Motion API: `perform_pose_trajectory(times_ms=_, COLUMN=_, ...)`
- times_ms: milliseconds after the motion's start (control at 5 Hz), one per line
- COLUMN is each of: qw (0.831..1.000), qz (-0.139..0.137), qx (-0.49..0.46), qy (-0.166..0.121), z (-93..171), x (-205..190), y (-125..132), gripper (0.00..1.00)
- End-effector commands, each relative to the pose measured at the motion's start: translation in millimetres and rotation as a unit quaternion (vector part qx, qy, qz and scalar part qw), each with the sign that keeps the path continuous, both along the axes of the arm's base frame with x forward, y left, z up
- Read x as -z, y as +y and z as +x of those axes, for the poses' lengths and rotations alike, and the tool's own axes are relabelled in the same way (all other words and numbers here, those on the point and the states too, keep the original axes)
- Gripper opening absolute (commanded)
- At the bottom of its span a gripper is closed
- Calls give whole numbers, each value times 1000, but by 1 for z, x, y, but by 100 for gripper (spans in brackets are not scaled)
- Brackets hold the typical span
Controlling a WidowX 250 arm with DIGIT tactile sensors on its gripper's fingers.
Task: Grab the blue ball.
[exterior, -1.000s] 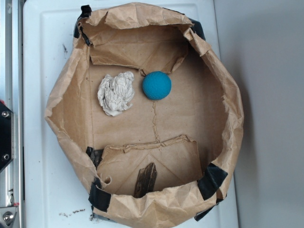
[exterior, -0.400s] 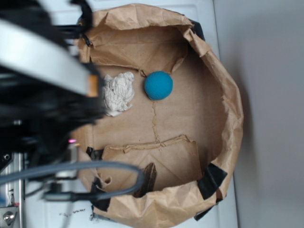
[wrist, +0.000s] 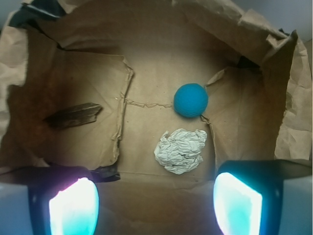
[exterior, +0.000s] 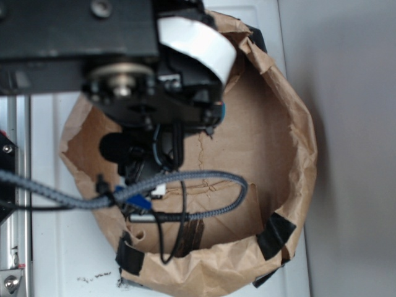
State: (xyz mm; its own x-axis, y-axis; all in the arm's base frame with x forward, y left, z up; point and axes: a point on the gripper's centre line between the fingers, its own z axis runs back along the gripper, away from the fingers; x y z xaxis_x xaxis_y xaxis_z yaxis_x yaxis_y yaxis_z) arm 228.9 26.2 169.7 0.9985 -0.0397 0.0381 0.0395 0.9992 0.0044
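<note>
Wrist view: blue ball point(wrist: 190, 100) sits right of centre in the upper half of the frame, on the flat brown floor of the paper bag point(wrist: 146, 44). White paper wad point(wrist: 180, 150) lies just below it, slightly left, near but apart. Torn edge of a floor flap point(wrist: 122, 98) runs down left of centre; a dark strip point(wrist: 73, 115) lies on that flap, mid-left. A second flap edge touches the ball's right side.

Gripper point(wrist: 155, 205) is spread wide and holds nothing; its two glowing pads point(wrist: 237, 203) fill the lower left and lower right corners, with bare bag floor between them. Ball and wad both lie above the pads in frame, inside the gap's width. Open floor shows left of the ball up to the tear.

Exterior view: the arm point(exterior: 124, 74) covers the upper left and centre, hiding most of the ball; only a teal sliver point(exterior: 223, 112) shows. Crumpled bag walls ring the floor; the right half is unobstructed. Black tape point(exterior: 276, 235) at lower right rim.
</note>
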Motion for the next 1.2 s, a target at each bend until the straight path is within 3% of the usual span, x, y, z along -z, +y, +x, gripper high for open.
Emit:
perform_pose_trajectory(times_ms=0, qw=1000, qz=6, qx=-10, qy=-25, z=5, x=-12, y=6, gripper=100)
perform_pose_trajectory(times_ms=200, qw=999, qz=20, qx=-24, qy=-11, z=22, x=38, y=9, gripper=100)
perform_pose_trajectory(times_ms=400, qw=997, qz=52, qx=-47, qy=-20, z=33, x=78, y=5, gripper=100)
perform_pose_trajectory(times_ms=600, qw=997, qz=67, qx=-39, qy=-25, z=38, x=97, y=8, gripper=100)
perform_pose_trajectory(times_ms=1000, qw=997, qz=52, qx=-52, qy=-19, z=72, x=96, y=32, gripper=100)
